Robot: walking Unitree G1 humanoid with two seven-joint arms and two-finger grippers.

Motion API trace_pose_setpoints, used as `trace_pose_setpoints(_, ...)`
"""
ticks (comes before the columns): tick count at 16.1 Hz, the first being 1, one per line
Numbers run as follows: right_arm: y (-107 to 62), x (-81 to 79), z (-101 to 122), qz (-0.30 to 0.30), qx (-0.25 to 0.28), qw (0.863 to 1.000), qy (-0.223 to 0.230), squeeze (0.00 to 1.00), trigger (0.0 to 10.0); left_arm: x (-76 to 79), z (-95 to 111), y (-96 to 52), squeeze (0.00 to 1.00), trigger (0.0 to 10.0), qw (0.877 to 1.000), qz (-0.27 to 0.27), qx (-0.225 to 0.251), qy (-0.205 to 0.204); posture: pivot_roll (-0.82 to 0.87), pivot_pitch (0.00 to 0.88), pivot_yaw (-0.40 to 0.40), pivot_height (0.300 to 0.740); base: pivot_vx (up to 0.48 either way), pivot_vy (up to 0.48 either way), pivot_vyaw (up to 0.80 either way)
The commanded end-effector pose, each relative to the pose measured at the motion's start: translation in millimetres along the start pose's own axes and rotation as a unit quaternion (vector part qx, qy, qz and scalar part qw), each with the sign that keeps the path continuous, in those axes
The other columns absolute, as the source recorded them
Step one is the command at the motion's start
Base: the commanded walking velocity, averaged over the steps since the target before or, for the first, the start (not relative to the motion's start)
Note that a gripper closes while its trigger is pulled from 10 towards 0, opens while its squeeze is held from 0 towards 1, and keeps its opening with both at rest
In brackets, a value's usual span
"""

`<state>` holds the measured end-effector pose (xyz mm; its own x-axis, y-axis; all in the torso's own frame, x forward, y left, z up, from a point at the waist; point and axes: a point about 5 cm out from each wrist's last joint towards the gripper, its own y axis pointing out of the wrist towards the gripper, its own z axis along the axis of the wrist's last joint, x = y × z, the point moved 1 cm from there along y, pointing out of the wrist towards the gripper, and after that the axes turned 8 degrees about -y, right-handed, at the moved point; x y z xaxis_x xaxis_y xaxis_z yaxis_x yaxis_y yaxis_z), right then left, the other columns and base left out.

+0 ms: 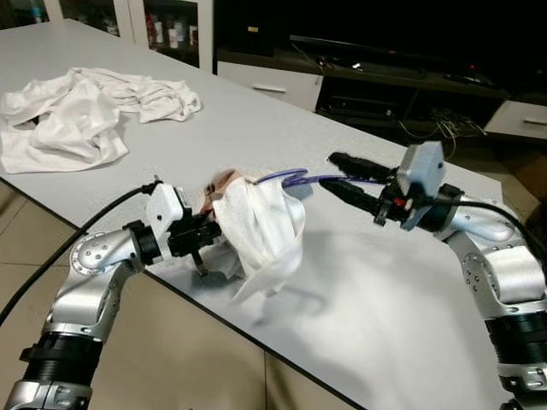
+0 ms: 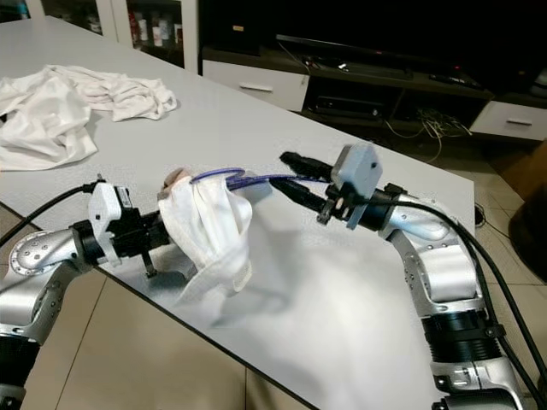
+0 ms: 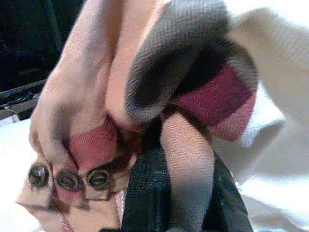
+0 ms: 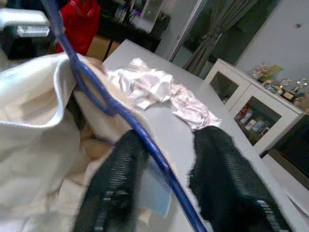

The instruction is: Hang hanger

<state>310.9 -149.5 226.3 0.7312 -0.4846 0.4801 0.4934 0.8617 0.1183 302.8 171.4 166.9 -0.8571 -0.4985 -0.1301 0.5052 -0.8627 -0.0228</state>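
Looking for labels or writing turns up nothing legible on the cloth, the arms or the furniture. From the left eye view, the left gripper (image 1: 208, 229) is pressed into a bunched white garment (image 1: 263, 229) held above the near edge of the grey table (image 1: 393, 316). A blue hanger (image 1: 295, 178) arches out of the top of that garment toward the right gripper (image 1: 342, 175), whose two black fingers stand moderately apart with the wire running between them. Far back on the table lies a loose pile of white clothes (image 1: 81, 115).

The left wrist view has pink, grey and red woven fabric (image 3: 145, 96) with three snap buttons (image 3: 67, 180) pinched around the black fingers (image 3: 147, 193).

The right wrist view shows the hanger wire crossing between the spread fingers (image 4: 118, 181); whether either pad touches it I cannot tell.
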Motion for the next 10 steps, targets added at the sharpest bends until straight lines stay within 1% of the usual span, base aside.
trace_pose_setpoints(1,-8.2,14.9,14.3,-0.038,0.032,0.999,-0.006,1.00,10.0,-1.8,0.5,-1.1,0.00,0.0,1.000,0.007,0.010,-0.006,0.07,0.009,-0.116,0.740,0.000,0.000,0.00)
trace_pose_setpoints(2,-8.5,13.6,13.1,-0.034,0.027,0.999,-0.007,0.76,10.0,-1.3,-0.1,-0.5,0.00,0.0,1.000,0.005,0.008,-0.006,0.07,0.009,-0.115,0.740,0.000,0.000,0.00)
trace_pose_setpoints(3,-8.5,13.4,13.4,-0.034,0.026,0.999,-0.006,0.76,10.0,-1.2,-0.2,-0.2,0.00,0.0,1.000,0.004,0.008,-0.007,0.07,0.010,-0.115,0.740,0.000,0.000,0.00)
trace_pose_setpoints(4,-8.6,14.7,16.3,-0.037,0.032,0.999,-0.001,0.00,10.0,-0.7,-0.6,0.5,0.00,0.0,1.000,0.002,0.007,-0.008,0.07,0.011,-0.114,0.740,0.000,0.000,0.00)
trace_pose_setpoints(5,-9.0,16.0,17.6,-0.039,0.033,0.999,0.000,0.00,10.0,0.0,-1.3,1.3,0.00,0.0,1.000,0.000,0.007,-0.009,0.07,0.011,-0.114,0.740,0.000,0.000,0.00)
trace_pose_setpoints(7,-12.8,22.6,20.2,-0.063,0.045,0.997,0.015,0.00,10.0,1.4,-4.9,1.1,0.00,0.0,1.000,-0.002,0.001,-0.014,0.07,0.013,-0.113,0.740,0.000,0.000,0.00)
trace_pose_setpoints(8,-14.1,24.7,21.0,-0.071,0.045,0.996,0.011,0.00,10.0,1.7,-6.8,0.5,0.00,0.0,1.000,-0.002,-0.002,-0.017,0.07,0.012,-0.113,0.740,0.000,0.000,0.00)
trace_pose_setpoints(9,-14.4,24.9,22.7,-0.069,0.052,0.996,0.008,0.12,10.0,2.4,-8.3,0.5,0.00,0.0,1.000,-0.003,-0.005,-0.017,0.07,0.009,-0.111,0.740,0.000,0.000,0.00)
trace_pose_setpoints(10,-13.3,22.0,24.4,-0.055,0.059,0.997,0.013,1.00,10.0,3.0,-8.8,1.0,0.00,0.0,1.000,-0.005,-0.008,-0.016,0.07,0.009,-0.112,0.740,0.000,0.000,0.00)
